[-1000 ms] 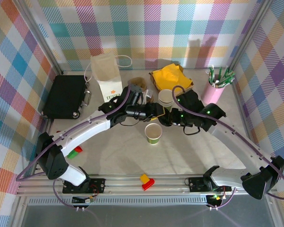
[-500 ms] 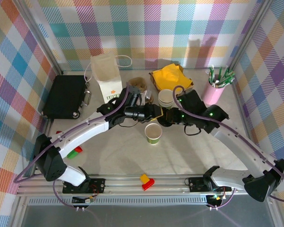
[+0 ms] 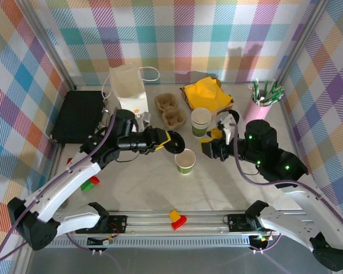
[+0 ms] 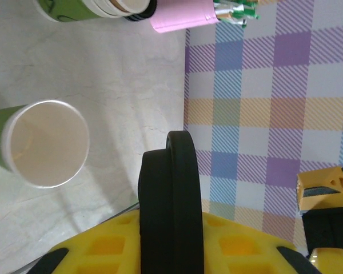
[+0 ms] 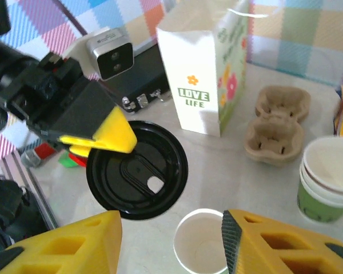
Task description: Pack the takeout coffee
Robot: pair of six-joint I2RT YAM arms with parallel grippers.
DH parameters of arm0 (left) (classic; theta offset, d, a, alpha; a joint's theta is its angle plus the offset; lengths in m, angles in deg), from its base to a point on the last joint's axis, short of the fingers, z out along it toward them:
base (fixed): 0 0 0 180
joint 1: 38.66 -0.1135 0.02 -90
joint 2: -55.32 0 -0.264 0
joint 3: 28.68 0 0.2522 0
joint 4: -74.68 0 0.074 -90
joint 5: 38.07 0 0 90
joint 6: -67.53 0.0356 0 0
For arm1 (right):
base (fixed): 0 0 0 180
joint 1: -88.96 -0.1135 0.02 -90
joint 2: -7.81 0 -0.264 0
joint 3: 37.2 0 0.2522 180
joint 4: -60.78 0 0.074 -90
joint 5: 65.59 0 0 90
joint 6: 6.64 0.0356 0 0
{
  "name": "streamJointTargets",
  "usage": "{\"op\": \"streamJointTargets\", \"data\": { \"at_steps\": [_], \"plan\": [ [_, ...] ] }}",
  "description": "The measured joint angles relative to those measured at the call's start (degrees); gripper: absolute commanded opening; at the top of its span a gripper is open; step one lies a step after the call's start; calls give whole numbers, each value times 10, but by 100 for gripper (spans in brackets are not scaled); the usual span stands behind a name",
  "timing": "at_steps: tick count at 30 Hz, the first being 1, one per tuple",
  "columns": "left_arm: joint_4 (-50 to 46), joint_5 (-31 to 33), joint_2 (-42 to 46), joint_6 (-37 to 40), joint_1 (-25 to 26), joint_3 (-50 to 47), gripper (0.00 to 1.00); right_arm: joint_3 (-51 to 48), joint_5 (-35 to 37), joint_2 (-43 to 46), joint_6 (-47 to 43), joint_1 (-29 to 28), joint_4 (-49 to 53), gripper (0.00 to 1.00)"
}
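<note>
Top external: green cup (image 3: pixel 186 161) open, black lid (image 3: pixel 174 142) beside.

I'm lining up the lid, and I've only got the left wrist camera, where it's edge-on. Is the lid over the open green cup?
Observer: No. From above, the black lid sits beside the green cup, on the left arm's side, not over its mouth.
Operator: Is the right gripper in my way?
Observer: The right gripper is on the cup's other side, jaws open, holding nothing.
</note>
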Motion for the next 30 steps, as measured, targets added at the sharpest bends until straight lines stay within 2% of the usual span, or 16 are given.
{"op": "streamJointTargets", "data": {
  "at_steps": [7,16,22,30],
  "plan": [
    [-50,15,104,-17,-46,-22,21,-84,23,7,-115,-114,-94,52],
    [-141,80,224,-93,-68,-47,23,-118,126,-46,-277,-242,-210,57],
    [-171,100,252,-144,-69,-61,24,-119,200,-121,-363,-294,-294,57],
    [-179,100,253,-183,-69,-66,23,-118,245,-189,-397,-315,-362,51]
  ]
}}
